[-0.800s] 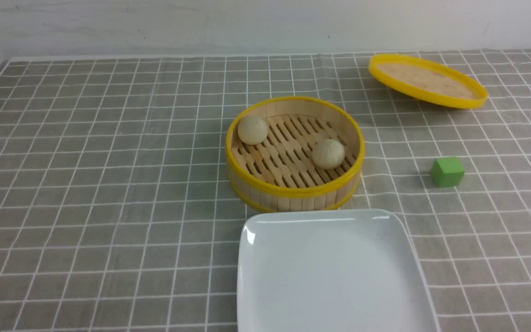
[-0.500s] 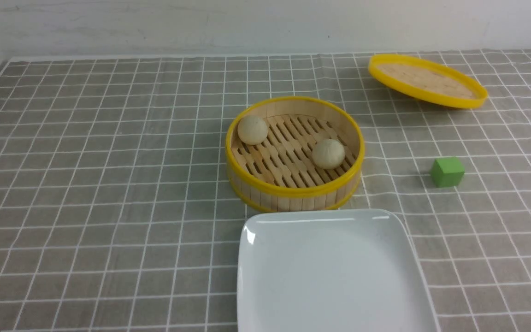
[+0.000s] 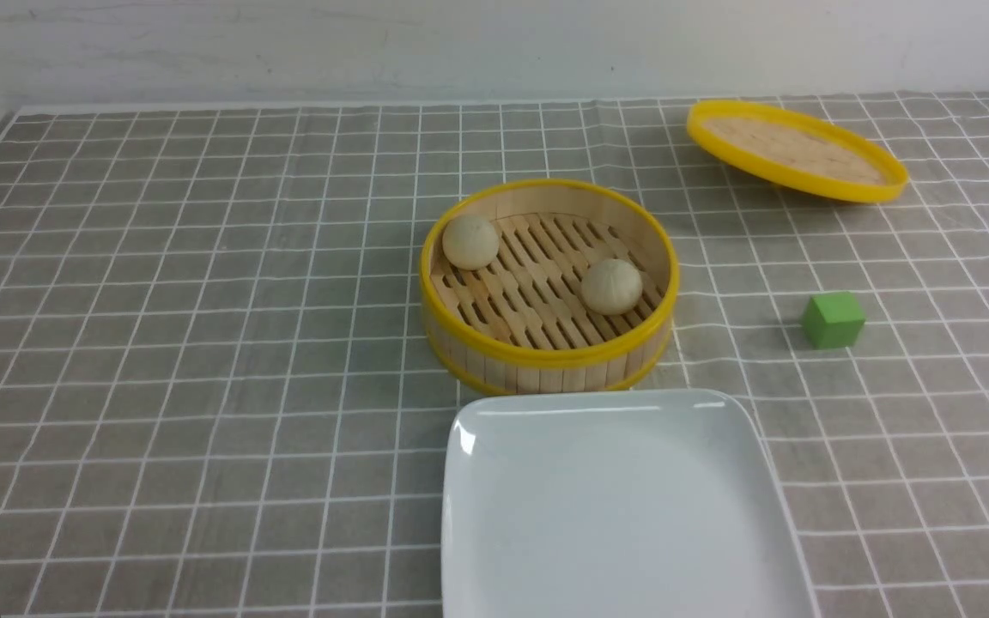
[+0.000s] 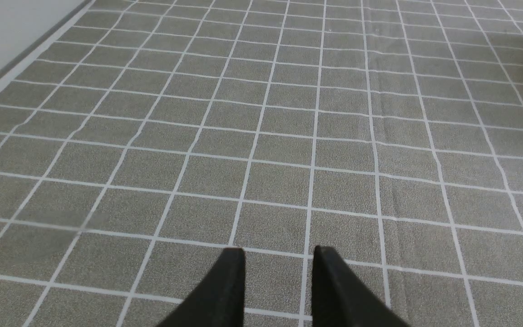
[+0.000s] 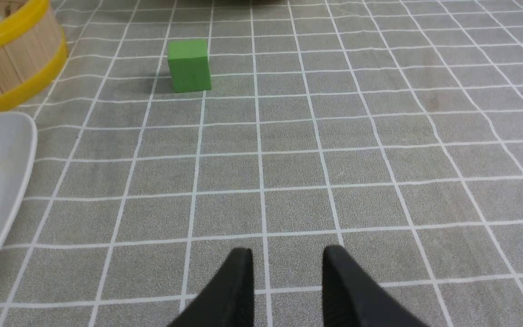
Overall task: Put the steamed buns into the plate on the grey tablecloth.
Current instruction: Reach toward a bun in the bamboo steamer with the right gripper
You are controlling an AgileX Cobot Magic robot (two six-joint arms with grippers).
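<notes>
"While both small round cream steamed buns [image 3: 470,242] [image 3: 612,287] sit in the yellow-rimmed bamboo steamer [image 3: 548,359], upper centre of the front view, where's the square white plate [image 3: 623,506]?"

"Lower centre. Left gripper [image 4: 279,249] and right gripper [image 5: 288,249]: both open."

Front view: no change can be made out between the earlier pictures and now.
Left gripper [image 4: 279,250]: whether anything has been changed cannot be told, as it is shown clearly only in the left wrist view, which is given for now alone.
Right gripper [image 5: 288,250]: whether anything has been changed cannot be told either, as it is shown only in the right wrist view, likewise given for now alone.
</notes>
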